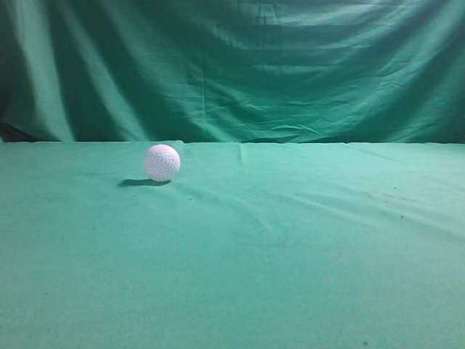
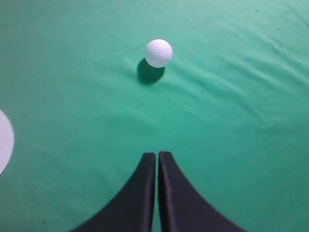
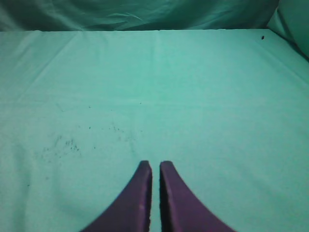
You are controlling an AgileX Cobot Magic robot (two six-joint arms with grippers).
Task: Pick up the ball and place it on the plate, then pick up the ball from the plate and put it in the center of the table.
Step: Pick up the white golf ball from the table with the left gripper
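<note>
One light, hard, roll-prone ball (image 2: 159,52) at twelve o'clock; left gripper (image 2: 157,157) closed, right gripper (image 3: 155,166) closed — pinch across middle.

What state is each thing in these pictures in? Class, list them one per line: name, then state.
ball: resting on the table, free, not gripped.
left gripper: shut, empty, short of the ball.
right gripper: shut, empty, above bare cloth.
plate: only its white edge shows; nothing visible on it.
table: covered in slightly wrinkled green cloth.
</note>
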